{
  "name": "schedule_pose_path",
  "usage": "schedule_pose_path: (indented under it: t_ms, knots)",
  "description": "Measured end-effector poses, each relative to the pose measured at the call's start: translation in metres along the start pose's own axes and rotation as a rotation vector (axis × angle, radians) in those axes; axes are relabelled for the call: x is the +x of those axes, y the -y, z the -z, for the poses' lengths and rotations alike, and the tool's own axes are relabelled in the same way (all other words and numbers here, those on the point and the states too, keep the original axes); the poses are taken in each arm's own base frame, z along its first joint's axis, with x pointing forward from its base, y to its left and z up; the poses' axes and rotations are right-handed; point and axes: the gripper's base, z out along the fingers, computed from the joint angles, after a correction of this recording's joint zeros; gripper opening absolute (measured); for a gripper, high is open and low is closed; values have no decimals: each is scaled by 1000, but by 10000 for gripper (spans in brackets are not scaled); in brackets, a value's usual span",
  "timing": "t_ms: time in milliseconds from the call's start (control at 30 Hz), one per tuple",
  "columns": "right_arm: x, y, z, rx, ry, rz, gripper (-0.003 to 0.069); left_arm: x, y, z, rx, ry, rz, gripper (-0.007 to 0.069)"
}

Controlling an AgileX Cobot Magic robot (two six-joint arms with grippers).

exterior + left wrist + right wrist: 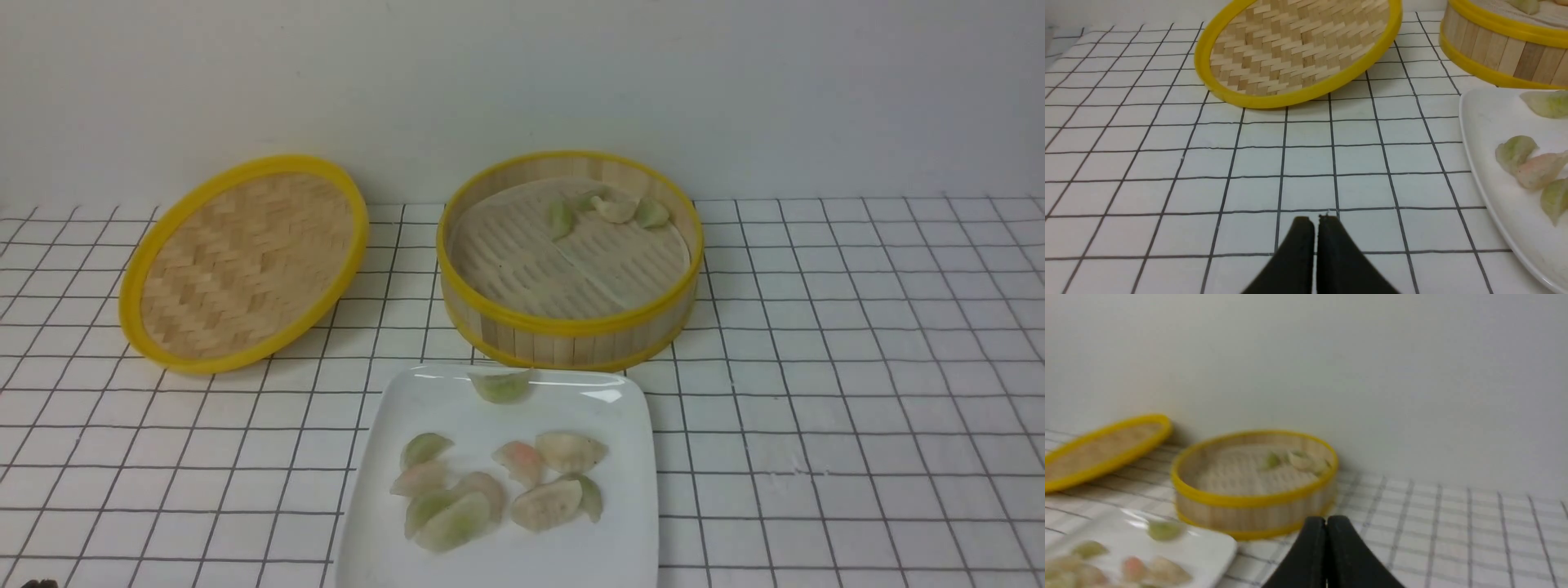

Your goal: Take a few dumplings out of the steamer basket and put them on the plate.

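One dumpling (501,385) sits on plate (627,408) rim.

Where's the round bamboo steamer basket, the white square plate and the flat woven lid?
Round bamboo steamer basket with yellow rims (571,327): front view, on its near slatted wall.
Glossy white square plate (506,567): front view, bare near part.
Flat woven yellow-rimmed lid (245,261): front view, middle of the weave.

Steamer basket (571,331) sat at the back, lid (243,263) to its left. Plate (506,563) lay just in front of the basket. Four dumplings (608,212) clustered at the basket's far side; the rest (498,490) were on the plate.
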Motion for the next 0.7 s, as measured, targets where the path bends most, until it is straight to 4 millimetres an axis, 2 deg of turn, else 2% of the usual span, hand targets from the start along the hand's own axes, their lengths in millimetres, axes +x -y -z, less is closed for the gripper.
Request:
schedule_pose_path:
  t_ms: [67, 100, 167, 233, 433, 700]
  knots:
    - [11, 2, -4, 35, -35, -1, -15, 0, 0, 0, 0, 0, 0, -6]
    - [32, 5, -9, 86, -100, 5, -15, 0, 0, 0, 0, 0, 0, -6]
    - [53, 7, -14, 128, -163, -4, -15, 0, 0, 0, 0, 0, 0, -6]
    - [59, 9, -15, 157, -159, -9, -15, 0, 0, 0, 0, 1, 0, -6]
    - [57, 10, -17, 168, -91, -4, -15, 0, 0, 0, 0, 1, 0, -6]
    - [57, 10, -17, 168, -89, -2, -15, 0, 0, 0, 0, 1, 0, -6]
